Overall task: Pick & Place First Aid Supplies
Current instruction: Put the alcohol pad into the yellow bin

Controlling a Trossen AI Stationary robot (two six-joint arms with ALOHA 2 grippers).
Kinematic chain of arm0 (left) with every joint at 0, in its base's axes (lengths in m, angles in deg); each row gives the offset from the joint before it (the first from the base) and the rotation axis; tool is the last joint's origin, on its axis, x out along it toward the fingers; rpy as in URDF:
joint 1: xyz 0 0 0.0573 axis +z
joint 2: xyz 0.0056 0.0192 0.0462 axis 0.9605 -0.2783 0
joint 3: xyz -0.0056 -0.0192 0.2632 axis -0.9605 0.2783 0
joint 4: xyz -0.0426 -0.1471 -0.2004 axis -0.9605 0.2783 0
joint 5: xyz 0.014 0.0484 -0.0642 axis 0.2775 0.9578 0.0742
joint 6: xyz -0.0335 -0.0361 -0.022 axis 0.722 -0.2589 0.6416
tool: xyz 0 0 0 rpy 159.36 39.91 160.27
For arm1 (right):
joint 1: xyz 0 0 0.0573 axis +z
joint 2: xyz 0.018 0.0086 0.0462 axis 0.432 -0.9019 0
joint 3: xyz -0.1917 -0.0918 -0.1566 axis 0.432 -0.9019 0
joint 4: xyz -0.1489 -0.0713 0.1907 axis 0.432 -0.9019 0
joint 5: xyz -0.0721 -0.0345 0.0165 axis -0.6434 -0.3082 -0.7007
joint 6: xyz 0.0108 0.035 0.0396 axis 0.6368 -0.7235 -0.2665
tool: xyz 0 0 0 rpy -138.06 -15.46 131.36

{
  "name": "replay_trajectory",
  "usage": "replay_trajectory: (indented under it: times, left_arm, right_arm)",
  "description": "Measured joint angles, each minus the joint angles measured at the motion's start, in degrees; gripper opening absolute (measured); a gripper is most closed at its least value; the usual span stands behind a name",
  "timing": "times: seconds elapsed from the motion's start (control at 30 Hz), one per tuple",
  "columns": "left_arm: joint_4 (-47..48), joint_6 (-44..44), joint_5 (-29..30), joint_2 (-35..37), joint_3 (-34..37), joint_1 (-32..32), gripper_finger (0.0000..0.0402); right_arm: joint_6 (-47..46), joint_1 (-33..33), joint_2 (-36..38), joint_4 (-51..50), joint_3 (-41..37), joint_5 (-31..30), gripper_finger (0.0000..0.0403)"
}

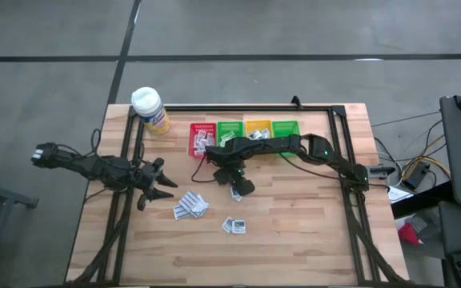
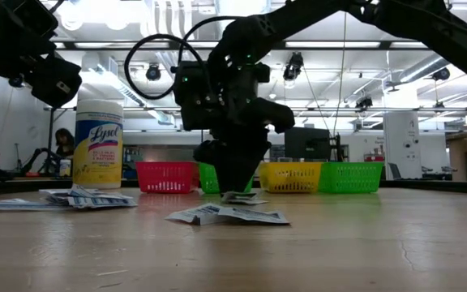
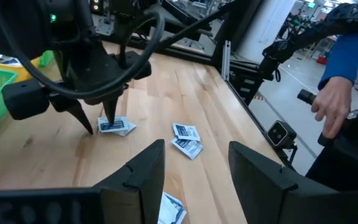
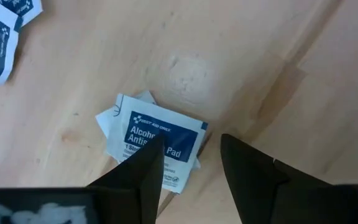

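Your right claw (image 4: 188,163) is down at the worktop (image 1: 294,232), just in front of the row of bins, its two fingers spread and pointing at a small stack of alcohol pad packets (image 4: 157,143). From the wrist you see the top packet with its blue label lying flat on the wood, partly between the fingertips — one finger (image 4: 138,168) overlaps its near edge, the other stands just beside its corner. Nothing is gripped; the packets lie on the wood. From table height the claw tips reach right down to that little stack, touching or nearly so — you cannot tell which.

Your left claw (image 1: 160,182) waits over the left part of the worktop, fingers apart and empty. Close beside it lies a loose pile of packets (image 1: 190,207), and a further pair of packets (image 1: 234,226) sits nearer the front edge, a little apart from both claws.

Behind the right claw stand four small bins in a line: red bin (image 1: 202,138), then a green bin (image 1: 230,131), a yellow bin (image 1: 258,128) and a second green bin (image 1: 286,128). The red one holds several white packets already. A yellow wipes canister (image 1: 150,110) with a white cap stands upright at the back left corner.

In the left wrist view a person's hand (image 3: 329,106) in a blue sleeve shows beyond the worktop edge.
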Motion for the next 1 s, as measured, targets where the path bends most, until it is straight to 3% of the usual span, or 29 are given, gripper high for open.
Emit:
replay_trajectory:
  times: [0.43,0.7,0.87,1.0]
  left_arm:
    - [0.0,0.0,0.0,0.0,0.0,0.0,0.0172]
    - [0.0,0.0,0.0,0.0,0.0,0.0,0.0172]
    - [0.0,0.0,0.0,0.0,0.0,0.0,0.0172]
    - [0.0,0.0,0.0,0.0,0.0,0.0,0.0172]
  right_arm:
    - [0.8,1.0,0.0,0.2,-0.4,0.1,0.0148]
    - [0.9,1.3,0.0,0.3,-0.4,-0.1,0.0166]
    - [0.7,3.5,0.4,2.7,-2.0,-9.5,0.0165]
    - [0.7,5.0,0.5,4.8,-3.8,-12.5,0.0152]
